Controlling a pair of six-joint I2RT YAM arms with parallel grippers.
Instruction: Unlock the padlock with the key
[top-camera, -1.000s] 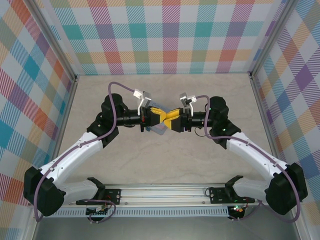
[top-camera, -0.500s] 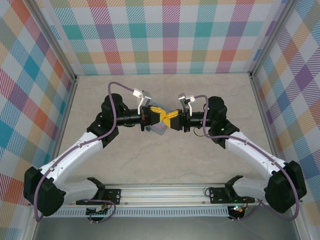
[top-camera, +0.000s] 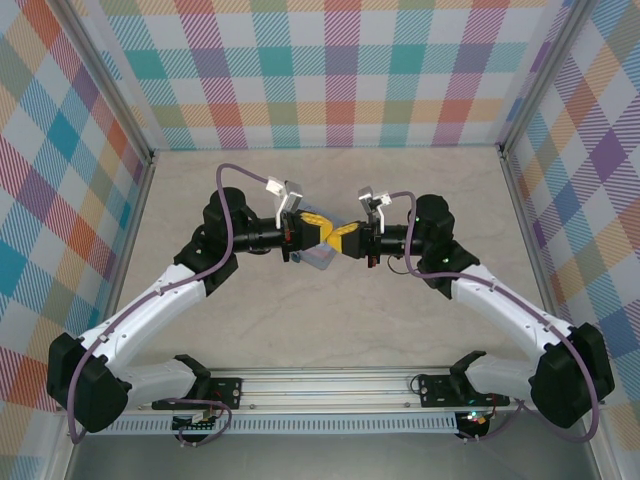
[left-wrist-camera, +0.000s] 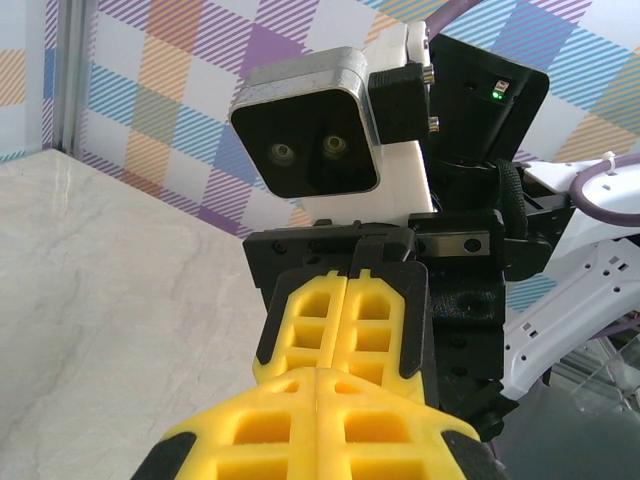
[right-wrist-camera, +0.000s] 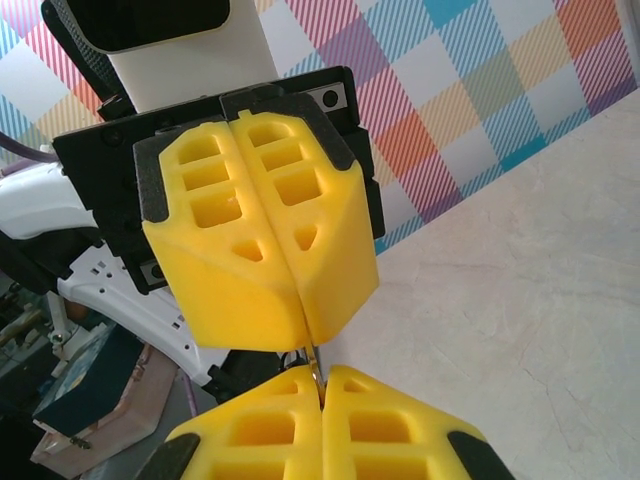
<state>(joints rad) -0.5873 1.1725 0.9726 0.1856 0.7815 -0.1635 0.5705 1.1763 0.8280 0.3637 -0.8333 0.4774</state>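
1. The left tool (top-camera: 327, 233) and right tool (top-camera: 339, 240) meet tip to tip in the air above the table (top-camera: 300, 330). Each has its yellow fingers pressed together.
2. From the right wrist, a thin metal sliver (right-wrist-camera: 315, 368) shows at the seam of the right tool (right-wrist-camera: 320, 380), just under the left tool (right-wrist-camera: 300, 335). It cannot be told whether this is the key or the padlock's shackle, and no padlock body can be seen.
3. The step in hand appears to be passing the small metal part from the left tool to the right. It would go best with both tools on one line and a slow, straight pull. Letting go should wait until the right tool holds the part firmly.
4. The likely risk is the small part slipping or tilting between the soft pads.
5. A pale-blue tin (top-camera: 318, 263) lies on the table directly below the tips, where it would catch anything dropped.
6. The bulky fingers block sight of the contact point, and checked walls (top-camera: 340, 70) enclose the table.
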